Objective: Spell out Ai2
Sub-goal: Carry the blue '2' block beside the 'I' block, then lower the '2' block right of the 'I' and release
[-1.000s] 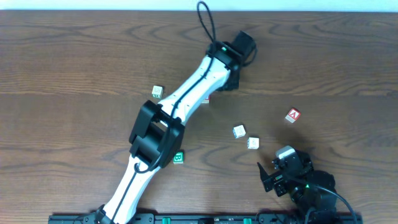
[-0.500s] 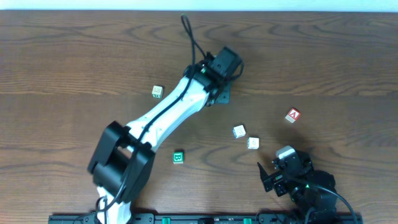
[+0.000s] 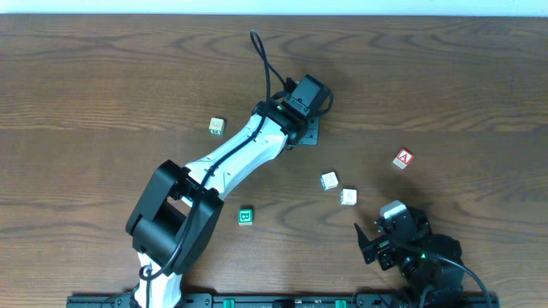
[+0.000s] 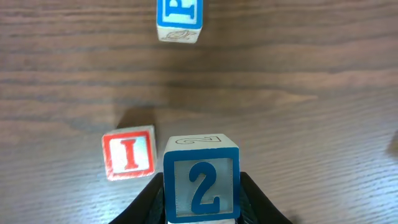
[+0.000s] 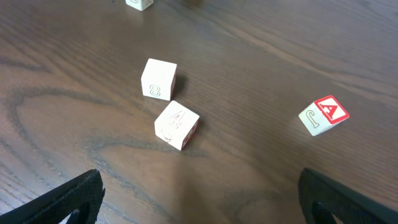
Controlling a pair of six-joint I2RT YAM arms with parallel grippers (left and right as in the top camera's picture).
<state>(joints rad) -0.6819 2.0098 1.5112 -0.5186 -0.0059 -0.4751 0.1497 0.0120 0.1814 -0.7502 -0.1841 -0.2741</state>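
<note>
- 2 block (image 4: pixel 201 180), white with a blue frame and a blue numeral, sits clenched between the two fingers (image 4: pixel 148 200) of the left tool (image 4: pixel 201 198). It hangs clear of the counter (image 3: pixel 86 85).
- One I block (image 4: pixel 129 152), red-framed with a red letter, lies just beside the 2 block on its left, face up.
- One blue P block (image 4: pixel 179 18) lies farther ahead, at the top edge of the left wrist view, well apart from those two.
- That makes three blocks in the left wrist view; the overhead view hides all three under the left arm.
- Five more blocks show clear of the arms in the overhead view:
  - one red A block (image 3: pixel 403 158), alone toward the right;
  - two white blocks near each other, the 8 block (image 5: pixel 158 79) and the 4 block (image 5: pixel 176 124), apart but close, the 4 block tilted;
  - one green block (image 3: pixel 246 216) beside the left arm's elbow;
  - one cream block (image 3: pixel 217 126) to the left of that arm.
- Right tool (image 5: pixel 199 180) hovers low at the near right edge of the counter, fingers spread wide and grasping nothing; the 4 block lies nearest ahead of it.
</note>
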